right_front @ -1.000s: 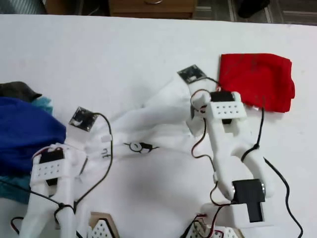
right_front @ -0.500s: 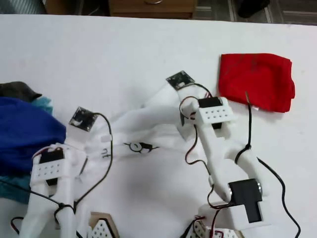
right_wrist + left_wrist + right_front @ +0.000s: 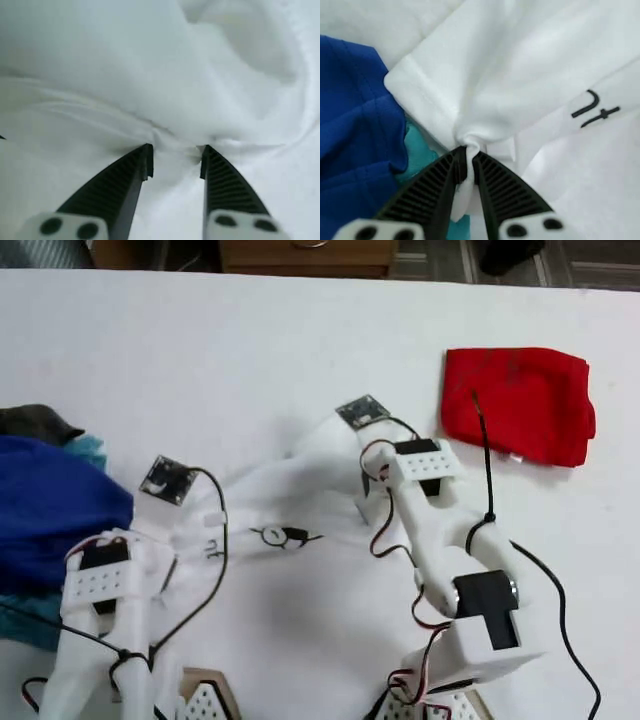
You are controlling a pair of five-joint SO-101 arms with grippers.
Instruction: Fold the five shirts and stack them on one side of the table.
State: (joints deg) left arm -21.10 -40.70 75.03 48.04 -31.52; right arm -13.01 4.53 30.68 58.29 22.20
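White shirt lies mid-table, strung out on a diagonal from the near-left edge toward the centre. Left gripper has a bunch of cloth nipped tight at the near-left end, just beside the blue shirt. Right gripper sits at the other end, jaws part-open, tips pressed into the fabric. The folded red shirt lies toward the far right edge, nearer the right arm.
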